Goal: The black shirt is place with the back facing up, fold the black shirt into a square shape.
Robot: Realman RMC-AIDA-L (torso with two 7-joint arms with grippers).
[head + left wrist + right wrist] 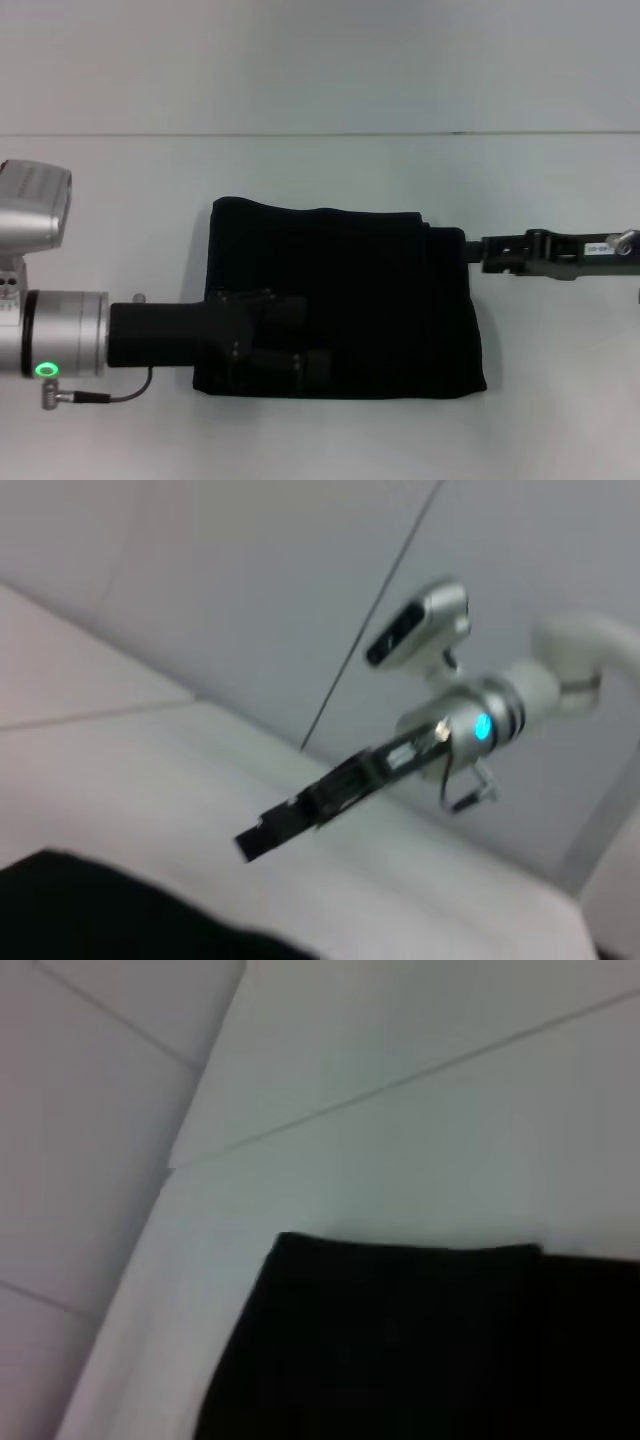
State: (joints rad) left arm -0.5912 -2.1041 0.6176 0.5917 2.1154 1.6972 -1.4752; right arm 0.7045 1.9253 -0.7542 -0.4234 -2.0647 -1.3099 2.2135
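Nearest, the left gripper (300,365) overlies the black shirt (380,300), finger state unclear. Mid-bench, the shirt looks wider than deep; the right gripper (472,248), likewise unclear, meets its right edge. Next: the right gripper moves in over the shirt.

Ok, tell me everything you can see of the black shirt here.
The black shirt is plain, soft-looking fabric with no print, already folded into a compact, roughly rectangular block lying flat on the white table. Layered edges show along its far right side. The left gripper lies over its near left part; the right gripper is at its far right corner.
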